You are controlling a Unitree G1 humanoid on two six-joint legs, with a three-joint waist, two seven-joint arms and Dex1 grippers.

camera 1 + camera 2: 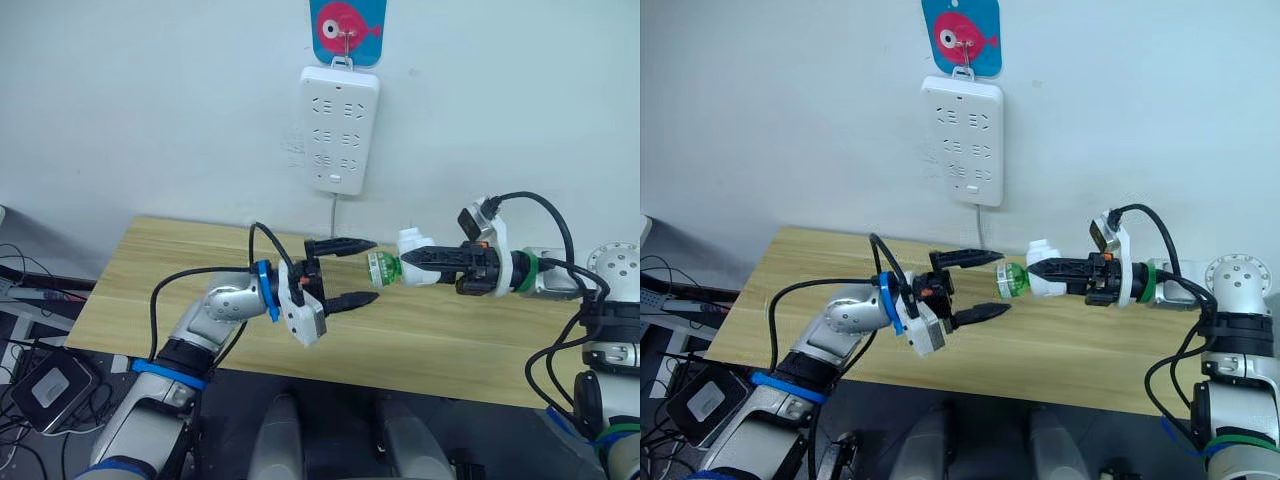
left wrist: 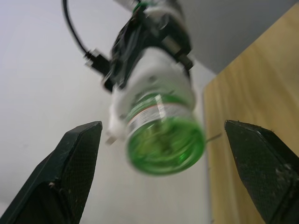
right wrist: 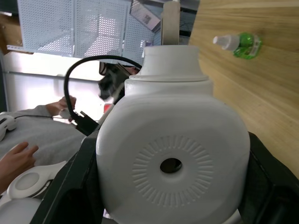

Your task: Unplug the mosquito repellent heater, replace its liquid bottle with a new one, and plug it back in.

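The mosquito repellent heater (image 1: 412, 245) is gripped in the right hand (image 1: 408, 258), whose two black fingers are closed on its white body and hold it in the air above the wooden desk (image 1: 180, 270). A green liquid bottle (image 1: 381, 268) is still fitted to the heater and points toward the left hand (image 1: 366, 271). In the right wrist view the heater's face with the round dimpled vent hole (image 3: 170, 164) is seen between the fingers. The left hand is held wide open just in front of the bottle, one finger above and one finger below its green base, with nothing grasped; in the left wrist view the bottle's base is seen between the two spread fingertips (image 2: 77, 154) without contact. A second green bottle with a white cap (image 3: 239, 44) is seen standing on the desk in the right wrist view. A white power strip (image 1: 339, 127) is hung on the wall above the desk, under a blue card with a pink fish (image 1: 346, 28). A person's hands (image 3: 16, 161) are seen in the right wrist view.
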